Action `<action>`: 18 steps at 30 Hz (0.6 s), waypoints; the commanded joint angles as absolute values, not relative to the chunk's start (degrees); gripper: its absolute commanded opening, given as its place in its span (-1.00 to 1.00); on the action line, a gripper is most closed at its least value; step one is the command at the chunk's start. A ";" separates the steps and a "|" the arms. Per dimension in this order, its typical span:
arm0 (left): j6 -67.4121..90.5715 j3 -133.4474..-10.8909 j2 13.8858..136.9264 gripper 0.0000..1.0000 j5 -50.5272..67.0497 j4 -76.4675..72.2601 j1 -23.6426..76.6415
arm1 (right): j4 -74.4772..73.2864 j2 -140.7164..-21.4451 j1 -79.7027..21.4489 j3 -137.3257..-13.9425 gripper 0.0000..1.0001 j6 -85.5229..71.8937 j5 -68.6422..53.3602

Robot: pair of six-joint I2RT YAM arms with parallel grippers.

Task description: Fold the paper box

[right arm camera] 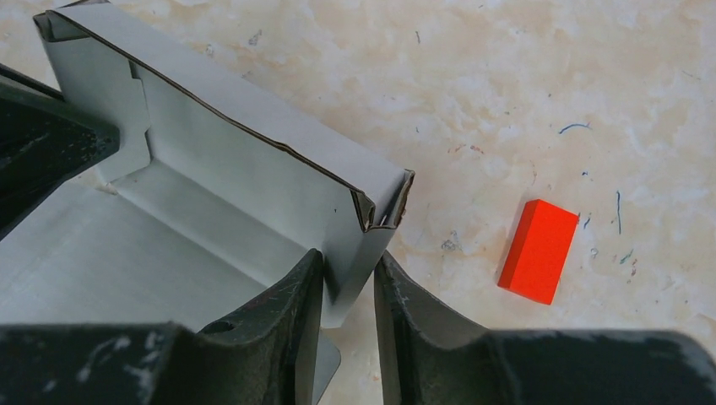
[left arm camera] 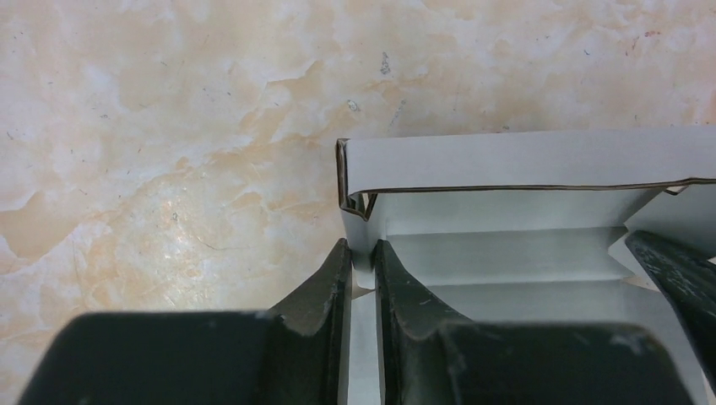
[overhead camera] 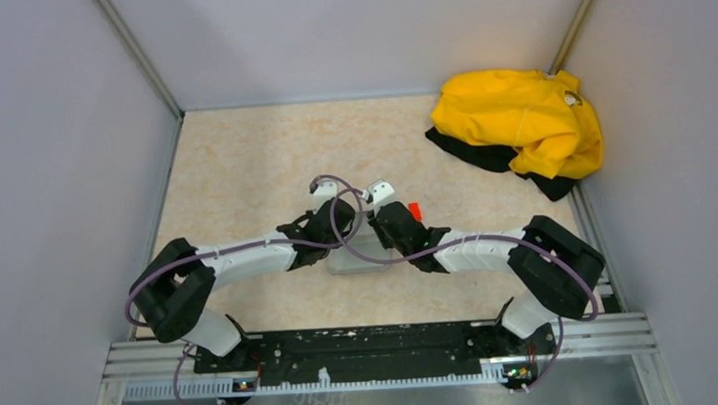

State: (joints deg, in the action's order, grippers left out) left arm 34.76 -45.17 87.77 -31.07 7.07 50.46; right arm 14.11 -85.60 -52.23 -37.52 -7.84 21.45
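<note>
Left gripper (left arm camera: 363,255) astride paper box (left arm camera: 523,159) wall

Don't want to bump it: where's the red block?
In the right wrist view the red block lies on the table right of the right gripper and paper box.

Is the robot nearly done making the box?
Partly. The paper box already has its far wall folded over double and both end walls standing. Right now the left gripper pinches one end wall, and the right gripper straddles the other; I cannot tell if it grips. Still left: the near side looks open and unfolded.
</note>
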 commanded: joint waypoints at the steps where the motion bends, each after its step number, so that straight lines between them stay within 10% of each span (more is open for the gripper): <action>1: 34.59 -45.14 87.37 -1.00 -31.00 8.94 51.36 | 15.99 -87.50 -53.18 -41.83 -0.43 -9.08 21.88; 18: 34.68 -43.95 87.00 -0.97 -29.67 7.92 51.50 | 20.42 -88.26 -49.13 -40.39 -0.82 -15.42 18.60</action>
State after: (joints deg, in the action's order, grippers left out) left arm 34.96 -45.06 87.72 -31.46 7.27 50.76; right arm 15.44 -88.05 -49.58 -39.42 -13.10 20.99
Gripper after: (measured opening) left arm 0.164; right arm 0.127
